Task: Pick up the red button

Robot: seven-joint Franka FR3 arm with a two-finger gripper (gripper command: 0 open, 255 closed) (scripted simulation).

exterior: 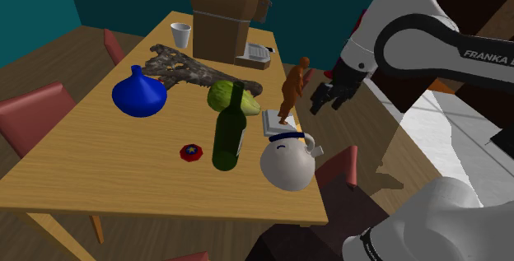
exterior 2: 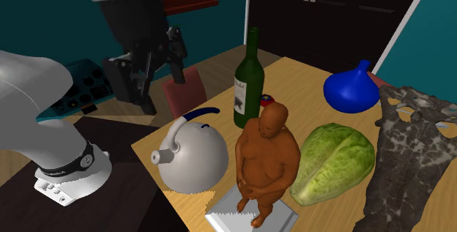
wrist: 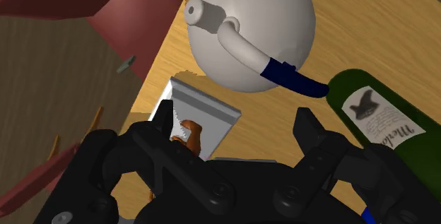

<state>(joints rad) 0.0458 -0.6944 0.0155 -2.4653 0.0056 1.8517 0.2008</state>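
The red button (exterior: 191,152) is seen lying flat on the wooden desk (exterior: 123,187), just beside the foot of the dark green wine bottle (exterior: 229,136), on the side towards the shoulder view's left. A blue spot is shown at its middle. In the second exterior view it is mostly hidden behind the bottle.

The jaws are held apart and empty. In the wrist view the two black fingers (wrist: 164,120) are spread, with nothing clasped between them. They are hung in the air off the desk's edge at the shoulder view's right, near the brown figurine (exterior: 290,86) on its white base (exterior: 277,123), and well apart from the button. The white kettle (exterior: 288,165) and the bottle are stood roughly between the two.

Further along the desk a blue vase (exterior: 138,93), a green cabbage (exterior: 224,95), a dark gnarled slab (exterior: 183,67), a white cup (exterior: 180,34) and a brown machine (exterior: 222,16) are set out.
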